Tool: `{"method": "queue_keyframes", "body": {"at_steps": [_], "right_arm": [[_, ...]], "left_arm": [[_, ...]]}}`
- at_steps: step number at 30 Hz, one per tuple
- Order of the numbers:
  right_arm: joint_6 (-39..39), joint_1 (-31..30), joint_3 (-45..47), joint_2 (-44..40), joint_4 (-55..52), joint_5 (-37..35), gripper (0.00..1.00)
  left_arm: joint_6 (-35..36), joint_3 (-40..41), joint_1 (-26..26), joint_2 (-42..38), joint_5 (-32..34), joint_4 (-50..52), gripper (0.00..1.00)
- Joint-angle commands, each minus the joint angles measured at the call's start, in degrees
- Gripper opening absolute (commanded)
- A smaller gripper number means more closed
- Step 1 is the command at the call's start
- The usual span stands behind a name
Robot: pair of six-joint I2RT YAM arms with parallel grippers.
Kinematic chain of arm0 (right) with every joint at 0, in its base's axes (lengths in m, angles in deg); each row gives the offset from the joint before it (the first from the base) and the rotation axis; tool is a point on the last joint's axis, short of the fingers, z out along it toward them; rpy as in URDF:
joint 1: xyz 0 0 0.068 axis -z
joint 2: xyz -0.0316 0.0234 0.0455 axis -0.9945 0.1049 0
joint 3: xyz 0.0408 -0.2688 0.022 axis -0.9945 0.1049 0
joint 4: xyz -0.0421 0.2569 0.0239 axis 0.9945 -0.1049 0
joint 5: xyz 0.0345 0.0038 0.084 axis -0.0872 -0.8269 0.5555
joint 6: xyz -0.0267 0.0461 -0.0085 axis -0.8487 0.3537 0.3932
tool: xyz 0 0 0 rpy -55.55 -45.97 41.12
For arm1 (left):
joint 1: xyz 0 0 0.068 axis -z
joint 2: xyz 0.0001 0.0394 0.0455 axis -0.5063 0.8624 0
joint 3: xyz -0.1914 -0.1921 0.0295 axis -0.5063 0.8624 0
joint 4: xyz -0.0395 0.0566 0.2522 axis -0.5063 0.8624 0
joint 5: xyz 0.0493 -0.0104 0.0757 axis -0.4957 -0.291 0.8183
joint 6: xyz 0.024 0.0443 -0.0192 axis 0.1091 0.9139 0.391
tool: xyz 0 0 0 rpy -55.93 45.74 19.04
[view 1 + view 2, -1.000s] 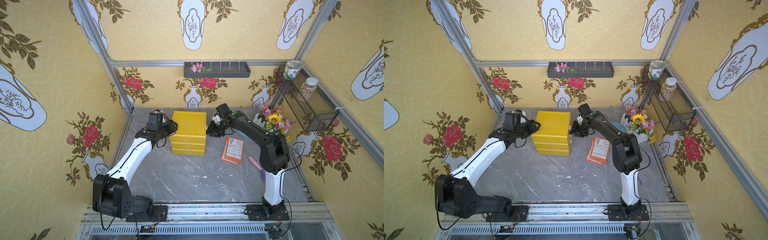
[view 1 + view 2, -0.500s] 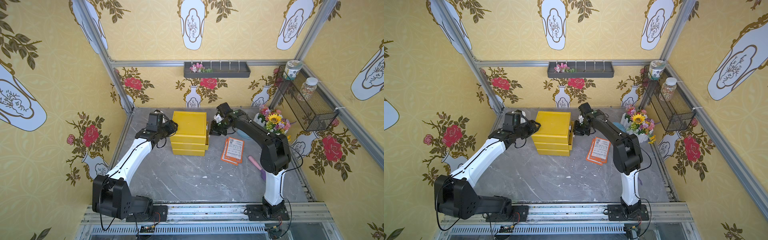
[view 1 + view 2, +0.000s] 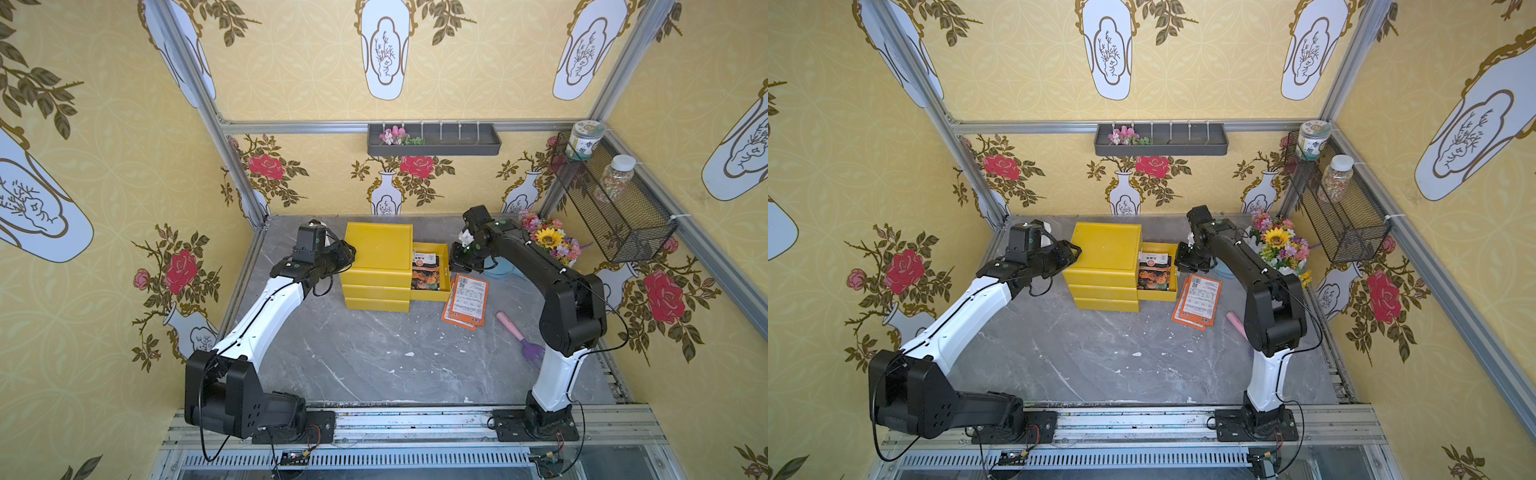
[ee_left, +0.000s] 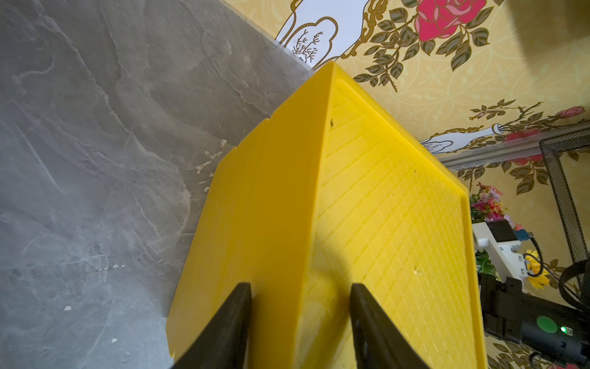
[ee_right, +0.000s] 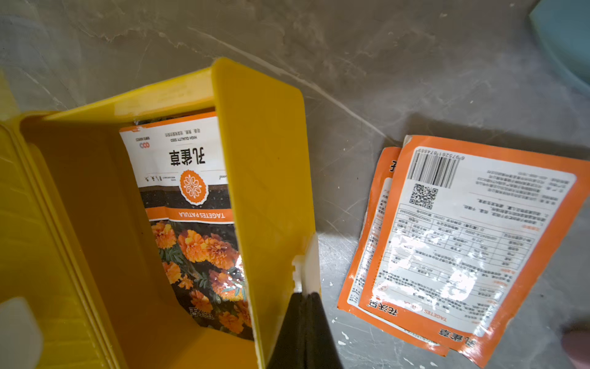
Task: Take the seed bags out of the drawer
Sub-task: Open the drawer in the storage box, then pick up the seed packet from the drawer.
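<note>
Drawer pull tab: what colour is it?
White, on the yellow drawer; the pull tab shows best in the right wrist view.

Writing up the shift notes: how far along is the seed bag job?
Done: two seed bags lie on the table by the chest. In hand: the right hand is shut on the pull tab of the open middle drawer. Left: the marigold bag in the drawer.

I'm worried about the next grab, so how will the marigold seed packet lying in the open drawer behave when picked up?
The glossy marigold-print seed packet looks thin and flat, so probably light and floppy. Its shiny film may be slippery. Lying flat in the yellow plastic drawer, its edge may be hard to pinch.
</note>
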Motion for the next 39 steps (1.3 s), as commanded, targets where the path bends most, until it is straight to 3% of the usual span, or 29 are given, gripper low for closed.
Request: {"method": "queue_keyframes", "body": {"at_steps": [1, 4, 10, 17, 19, 27, 39], "right_arm": [[0.1, 0.0, -0.5, 0.2, 1.1, 0.0, 0.03], [0.1, 0.0, -1.5, 1.1, 1.1, -0.2, 0.09], [-0.2, 0.3, -4.4, 2.1, -1.2, -2.9, 0.32], [-1.3, -0.3, -8.6, 0.8, -3.7, -6.1, 0.38], [-1.4, -1.5, -10.0, 0.7, -4.3, -6.1, 0.37], [0.6, -7.8, -12.0, 4.5, -3.2, -4.4, 0.14], [3.4, -9.5, -11.8, 12.2, 1.3, -0.3, 0.10]], "left_arm": [[0.2, 0.9, 0.2, 1.0, -1.9, 7.1, 0.54], [0.2, 1.0, 0.2, 0.9, -1.9, 7.1, 0.54], [0.0, 0.9, 0.2, 1.2, -2.0, 6.9, 0.54], [0.0, 0.6, 0.2, 1.5, -2.1, 6.8, 0.54], [0.0, 0.4, 0.2, 1.4, -2.0, 6.8, 0.54], [-0.2, 0.4, 0.2, 1.1, -2.0, 6.7, 0.54], [-0.8, 0.9, 0.2, 0.6, -2.3, 6.0, 0.54]]}}
